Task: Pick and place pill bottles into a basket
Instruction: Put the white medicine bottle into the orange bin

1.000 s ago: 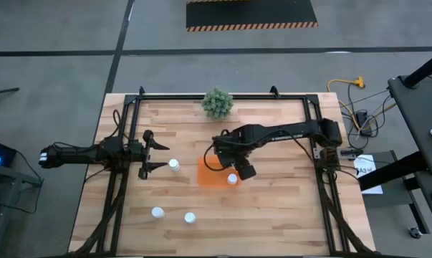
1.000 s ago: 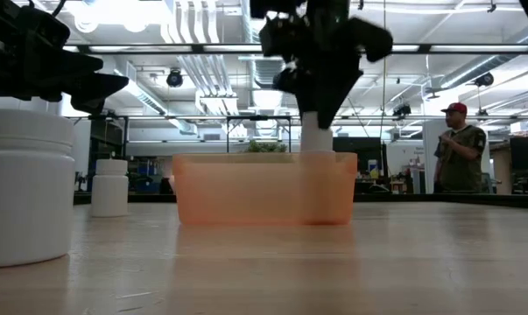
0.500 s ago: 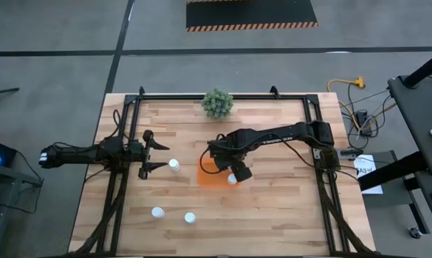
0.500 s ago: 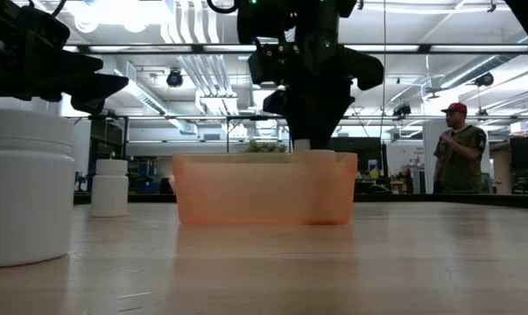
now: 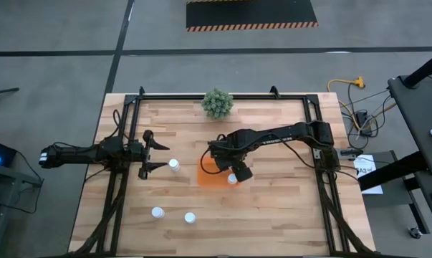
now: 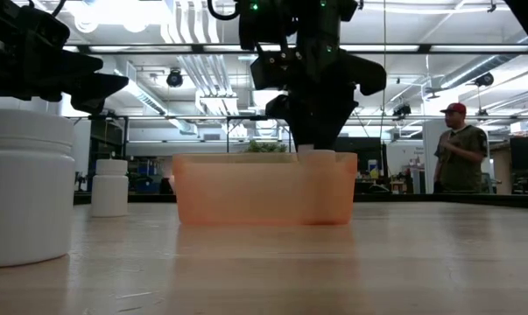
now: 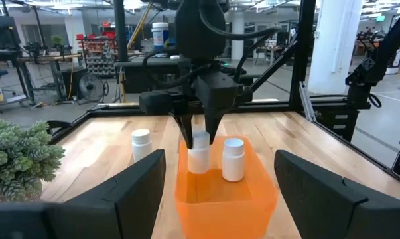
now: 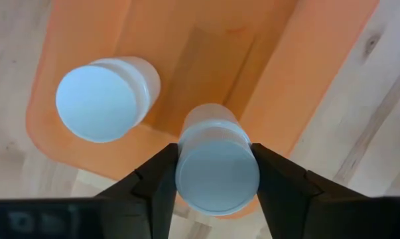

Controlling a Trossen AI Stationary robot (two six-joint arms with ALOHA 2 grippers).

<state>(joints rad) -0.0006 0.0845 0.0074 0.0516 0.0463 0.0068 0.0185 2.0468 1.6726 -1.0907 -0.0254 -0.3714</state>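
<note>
Holding one pill bottle (image 8: pixel 217 166) pinched between fingers, right gripper (image 5: pixel 228 170) hangs over orange tray (image 7: pixel 259 189); second bottle (image 7: pixel 233 158) already stands inside. Left gripper (image 5: pixel 150 150), spread, waits beside bottle (image 5: pixel 173 165). Two bottles (image 5: pixel 157 212) nearer front edge not yet collected. Roughly a third done, judging by count.

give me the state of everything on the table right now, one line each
Right gripper: shut on a pill bottle, holding it upright inside the orange tray.
Second pill bottle: upright in the tray, free.
Three pill bottles: upright on the table, outside the tray.
Left gripper: open, near the closest of them.
Plant: upright at the table's far edge.
</note>
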